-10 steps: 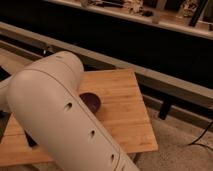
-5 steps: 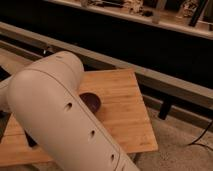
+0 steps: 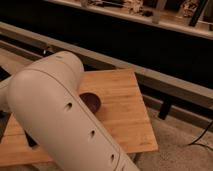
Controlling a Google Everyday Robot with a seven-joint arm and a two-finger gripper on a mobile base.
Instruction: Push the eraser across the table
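The small table [image 3: 125,117] with a light wooden plank top fills the middle of the camera view. A dark, rounded, maroon object [image 3: 92,102], possibly the eraser, lies near the table's middle, partly covered by my arm. My big white arm [image 3: 60,115] crosses the left and centre of the view and hides much of the table's left side. My gripper is hidden behind the arm and does not show.
A long grey rail [image 3: 150,75] runs behind the table against a dark wall. A shelf [image 3: 150,15] with small items sits at the top. A dark cable [image 3: 202,135] lies on the floor at the right. A dark shape [image 3: 31,141] peeks out left of the arm.
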